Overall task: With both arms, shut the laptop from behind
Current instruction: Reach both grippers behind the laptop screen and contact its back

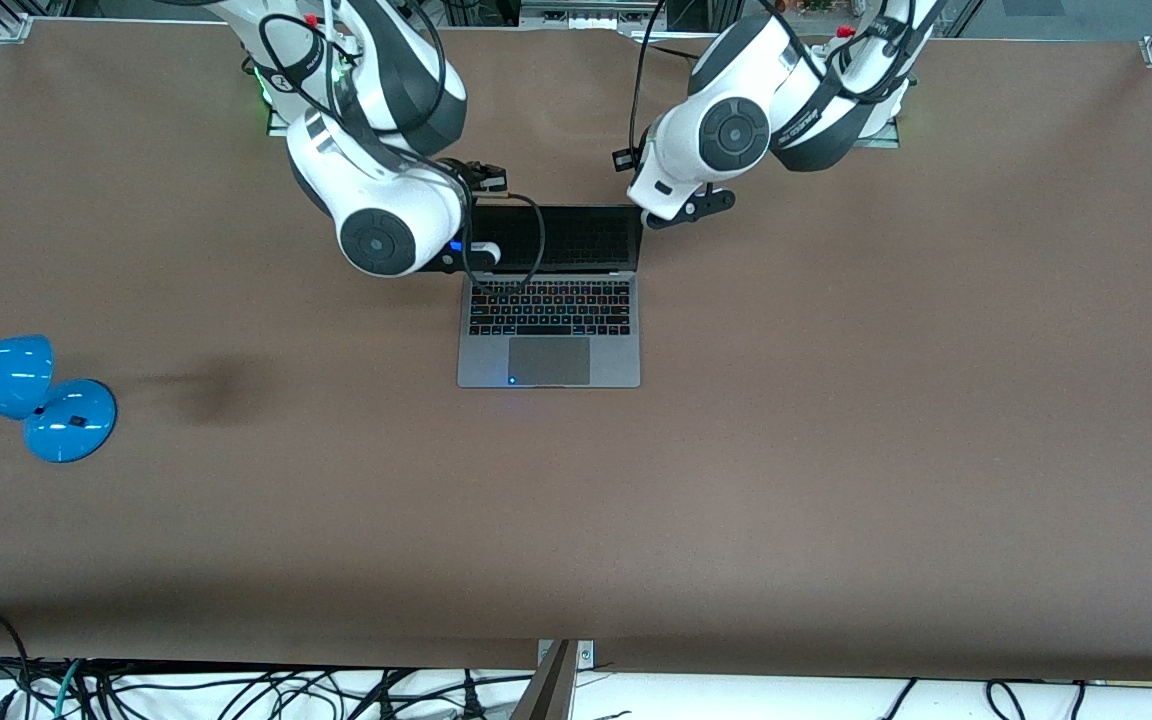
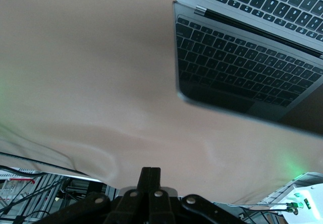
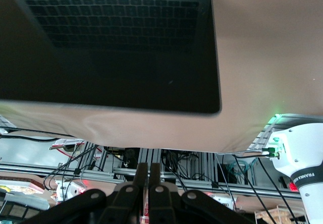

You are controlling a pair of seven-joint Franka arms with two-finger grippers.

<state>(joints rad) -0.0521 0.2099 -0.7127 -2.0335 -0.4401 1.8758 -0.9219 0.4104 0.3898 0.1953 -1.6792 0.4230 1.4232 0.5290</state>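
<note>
A slim grey laptop [image 1: 548, 300] lay open near the middle of a brown table [image 1: 836, 450]; its dark screen stood raised on the edge toward the robots' bases, its keyboard and trackpad facing the front camera; a small blue light glowed at its front edge.

The right gripper [image 3: 149, 178] hovered at the screen's top corner toward the right arm's end of the table; its wrist view showed the two black fingers pressed together, holding nothing. The left gripper [image 2: 150, 181] hovered at the screen's other top corner; its fingers were likewise pressed together and empty.

The laptop looked stiff, thin and smooth; the metal lid would likely be slippery, and the screen fragile, so pinching seemed unwise. A better contact would probably be a flat push on the back of the lid near its two upper corners, applied evenly so the hinge would not twist; the light base might slide toward the front camera if pushed too hard.

A blue desk lamp [image 1: 31, 395] stood well apart, toward the right arm's end; no containers were visible.
</note>
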